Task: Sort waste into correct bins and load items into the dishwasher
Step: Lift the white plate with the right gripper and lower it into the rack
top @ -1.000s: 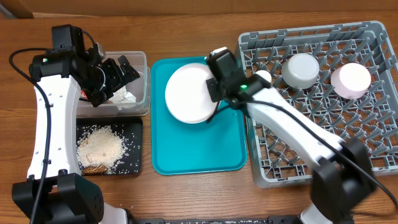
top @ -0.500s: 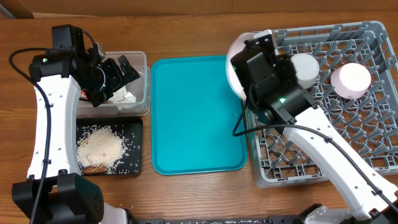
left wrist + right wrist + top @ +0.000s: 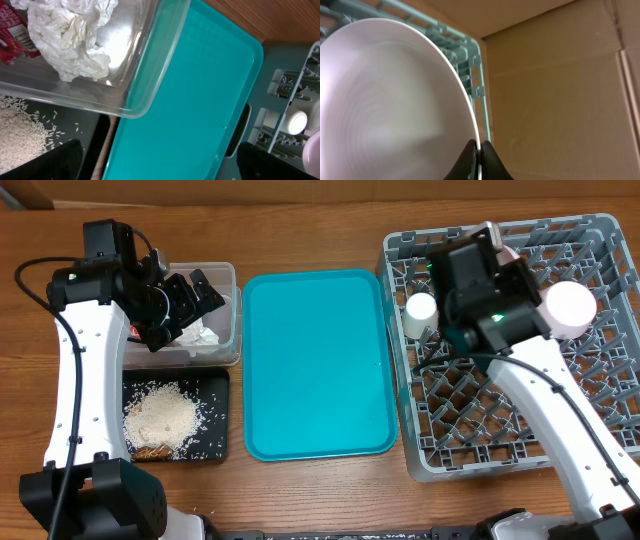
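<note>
- The grey dish rack (image 3: 560,430) was seen at the right of the table, with the right gripper (image 3: 477,150) above its far side.
- The pale pink plate (image 3: 385,100) was gripped by its rim, pinched between the closed right fingers, near the rack's far corner.
- The clear tub (image 3: 232,320) was found under the left gripper (image 3: 195,308), whose jaws were spread wide with nothing held.
- A white tissue (image 3: 70,35) and a red wrapper (image 3: 12,35) were seen inside the tub, touching each other.
- The wrapper's white print could not be read.
</note>
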{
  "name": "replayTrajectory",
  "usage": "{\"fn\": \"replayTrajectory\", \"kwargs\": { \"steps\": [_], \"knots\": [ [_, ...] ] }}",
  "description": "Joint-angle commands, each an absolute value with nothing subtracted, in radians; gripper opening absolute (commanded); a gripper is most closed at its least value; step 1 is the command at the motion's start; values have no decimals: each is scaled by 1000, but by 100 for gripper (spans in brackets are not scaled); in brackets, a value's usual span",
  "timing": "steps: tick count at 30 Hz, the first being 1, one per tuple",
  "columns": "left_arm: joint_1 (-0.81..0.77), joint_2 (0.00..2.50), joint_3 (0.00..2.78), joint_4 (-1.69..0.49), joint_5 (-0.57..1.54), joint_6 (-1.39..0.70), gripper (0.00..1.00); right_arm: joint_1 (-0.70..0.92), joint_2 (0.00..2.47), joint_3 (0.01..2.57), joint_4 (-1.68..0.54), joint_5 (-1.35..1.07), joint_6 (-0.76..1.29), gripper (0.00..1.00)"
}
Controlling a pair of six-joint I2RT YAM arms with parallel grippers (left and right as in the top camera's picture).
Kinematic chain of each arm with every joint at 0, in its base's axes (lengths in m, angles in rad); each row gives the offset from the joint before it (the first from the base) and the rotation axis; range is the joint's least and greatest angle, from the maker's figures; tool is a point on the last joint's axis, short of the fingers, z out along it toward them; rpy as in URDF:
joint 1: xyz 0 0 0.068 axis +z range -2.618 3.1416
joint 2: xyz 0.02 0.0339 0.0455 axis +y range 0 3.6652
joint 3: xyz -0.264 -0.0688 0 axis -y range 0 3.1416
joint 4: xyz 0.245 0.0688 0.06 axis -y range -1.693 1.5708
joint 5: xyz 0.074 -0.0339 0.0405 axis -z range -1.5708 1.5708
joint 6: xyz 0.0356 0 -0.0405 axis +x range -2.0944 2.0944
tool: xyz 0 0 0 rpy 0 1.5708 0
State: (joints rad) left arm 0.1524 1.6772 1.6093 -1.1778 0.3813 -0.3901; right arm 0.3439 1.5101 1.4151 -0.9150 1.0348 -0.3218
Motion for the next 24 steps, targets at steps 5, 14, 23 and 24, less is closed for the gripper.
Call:
{"fn": "replayTrajectory", "kwargs": {
  "steps": [5, 14, 23, 24],
  "knots": [
    [150, 1649, 1634, -1174, 373, -397, 100, 232, 1489, 1415, -921, 840, -449, 4],
    [150, 1649, 1634, -1174, 373, -397, 100, 189, 1489, 1415, -957, 682, -469, 4],
    [150, 1649, 1634, -1174, 373, -397, 100, 189, 1489, 1415, -948, 670, -468, 47],
    [150, 1649, 1634, -1174, 373, -397, 100, 189, 1489, 1415, -948, 669, -468, 54]
  ]
}}
